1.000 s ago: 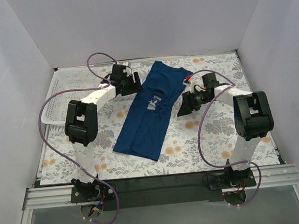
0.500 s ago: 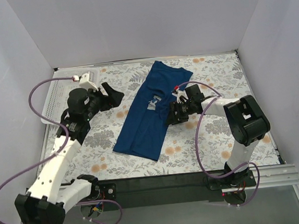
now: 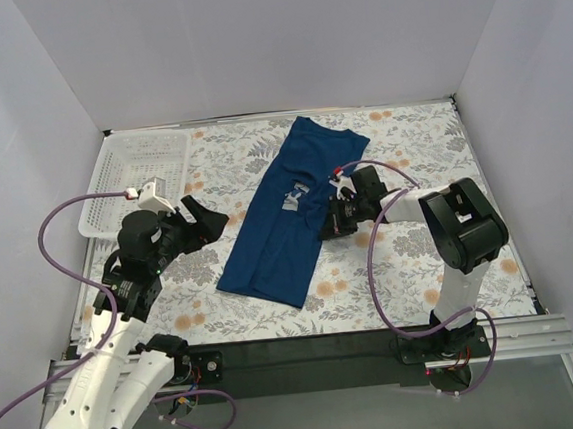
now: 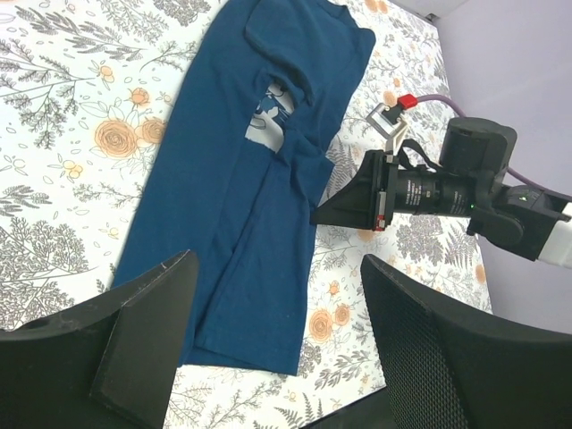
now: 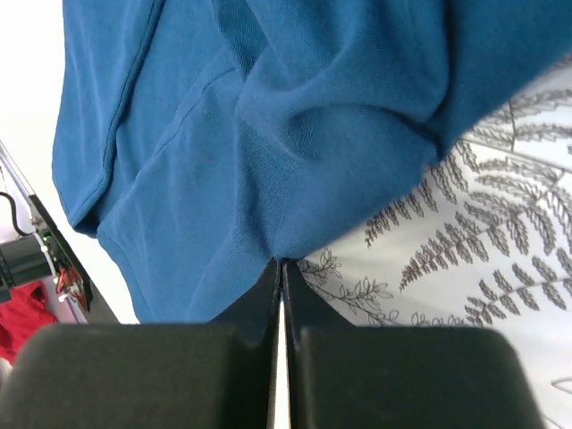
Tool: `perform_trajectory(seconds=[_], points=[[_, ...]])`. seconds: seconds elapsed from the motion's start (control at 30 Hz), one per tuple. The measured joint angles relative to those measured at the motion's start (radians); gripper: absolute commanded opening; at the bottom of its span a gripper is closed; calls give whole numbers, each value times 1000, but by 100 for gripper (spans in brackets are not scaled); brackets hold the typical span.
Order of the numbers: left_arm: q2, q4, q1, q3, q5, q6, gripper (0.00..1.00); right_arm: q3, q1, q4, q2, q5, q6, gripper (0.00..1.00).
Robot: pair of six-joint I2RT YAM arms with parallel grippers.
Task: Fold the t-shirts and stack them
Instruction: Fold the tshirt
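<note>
Left arm has swung off the shirt and back to the near-left of the table, so the left gripper (image 3: 209, 213) now hangs well clear of it, jaws spread wide with nothing in them. Meanwhile the right gripper (image 3: 329, 221) slid in low to the right edge of the blue t-shirt (image 3: 285, 220). In the wrist view its jaws are pressed together right on the bunched edge, so I'd say it's pinching fabric. Shirt itself hasn't budged: a long strip lying diagonally mid-table, collar at the far end. My guess is the right arm does the next fold solo.
</note>
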Motion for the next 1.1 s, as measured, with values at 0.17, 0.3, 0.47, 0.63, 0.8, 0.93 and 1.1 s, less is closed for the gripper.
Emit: perform_trajectory(seconds=[0.17, 0.3, 0.47, 0.63, 0.8, 0.93, 1.1], points=[[12, -6, 0, -1, 3, -10, 68, -56, -39, -6, -49, 2, -22, 1], [32, 11, 0, -26, 31, -17, 68, -72, -115, -95, -84, -2, -80, 1], [72, 45, 0, -72, 103, -37, 67, -72, -236, -241, -106, -28, -177, 1], [129, 90, -3, -133, 196, -65, 66, -67, -367, -383, -125, -43, -296, 4], [223, 129, -63, -177, 224, -97, 66, 10, -471, -531, -118, 5, -463, 22], [366, 196, -122, -145, 222, -106, 66, 90, -509, -626, -85, 21, -614, 38], [681, 328, -138, 39, 199, -94, 66, 220, -536, -773, -29, -32, -837, 52]])
